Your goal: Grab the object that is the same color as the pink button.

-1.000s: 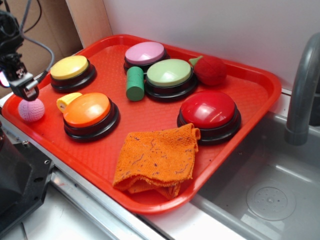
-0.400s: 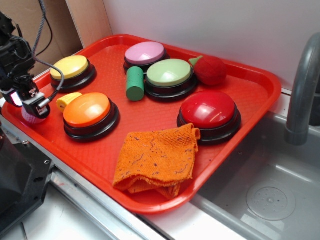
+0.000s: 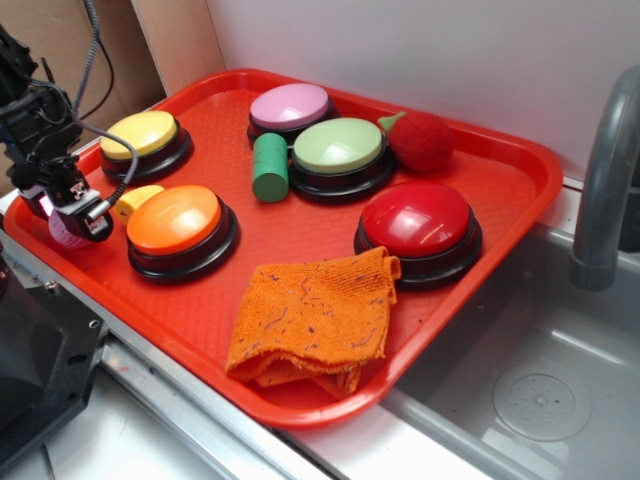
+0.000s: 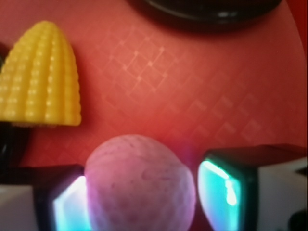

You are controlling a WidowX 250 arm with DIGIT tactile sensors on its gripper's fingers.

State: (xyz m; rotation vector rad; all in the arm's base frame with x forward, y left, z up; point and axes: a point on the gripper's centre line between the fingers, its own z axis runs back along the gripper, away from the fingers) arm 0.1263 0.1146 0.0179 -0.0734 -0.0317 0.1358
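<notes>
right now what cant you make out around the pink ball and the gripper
- Exterior view: the gripper covers most of the pink ball.
- Wrist view: the ball sits between the fingers, but blur hides whether they touch it.
- Wrist view: the ball's underside is cut off by the bottom edge.

Matt dimpled pink ball (image 4: 139, 185), ridged plastic corn (image 4: 41, 77), glossy pink button (image 3: 290, 106), textured tray (image 3: 500, 190)
</notes>
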